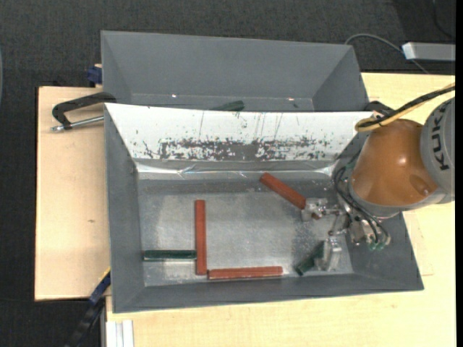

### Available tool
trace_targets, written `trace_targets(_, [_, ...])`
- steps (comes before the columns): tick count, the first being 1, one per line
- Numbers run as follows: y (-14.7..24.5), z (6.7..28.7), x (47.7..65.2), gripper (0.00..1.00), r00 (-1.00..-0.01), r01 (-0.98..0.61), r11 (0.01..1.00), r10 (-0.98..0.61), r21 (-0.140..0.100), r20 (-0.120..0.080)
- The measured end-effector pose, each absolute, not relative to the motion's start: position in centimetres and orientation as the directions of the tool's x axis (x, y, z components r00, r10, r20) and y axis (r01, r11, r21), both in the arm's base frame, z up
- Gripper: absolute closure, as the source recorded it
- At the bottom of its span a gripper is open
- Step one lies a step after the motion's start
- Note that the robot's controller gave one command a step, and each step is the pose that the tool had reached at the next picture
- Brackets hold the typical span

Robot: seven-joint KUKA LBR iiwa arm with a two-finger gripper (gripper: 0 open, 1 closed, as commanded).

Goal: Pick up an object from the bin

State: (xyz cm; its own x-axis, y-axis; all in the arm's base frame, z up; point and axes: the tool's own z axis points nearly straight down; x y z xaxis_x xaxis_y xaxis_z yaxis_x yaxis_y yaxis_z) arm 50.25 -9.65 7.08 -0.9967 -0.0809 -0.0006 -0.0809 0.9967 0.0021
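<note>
Silvery metal gripper (330, 246) sits low beneath the smooth orange wrist cover (391, 168), which hides part of it; whether it is open or closed cannot be told. Just at its lower left lies a short dark green stick (305, 266), one end hidden. Up-left, a flat reddish-brown bar (282, 191) lies tilted.

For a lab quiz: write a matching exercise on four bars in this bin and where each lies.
1 slanted red bar
2 red bar running front to back
3 red bar running side to side
4 long green bar

a front left corner
b along the front wall
c near the back wall
d left of the middle

Pairs: 1-c, 2-d, 3-b, 4-a
</note>
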Motion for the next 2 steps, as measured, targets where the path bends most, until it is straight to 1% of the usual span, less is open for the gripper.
trace_targets(1, [3.42, 7.15, 50.45, 1.00, -0.912, -0.409, 0.912, -0.409, 0.001, -0.005])
trace_targets(2, [3.38, 7.15, 50.45, 1.00, -0.913, -0.409, 0.913, -0.409, 0.001, -0.005])
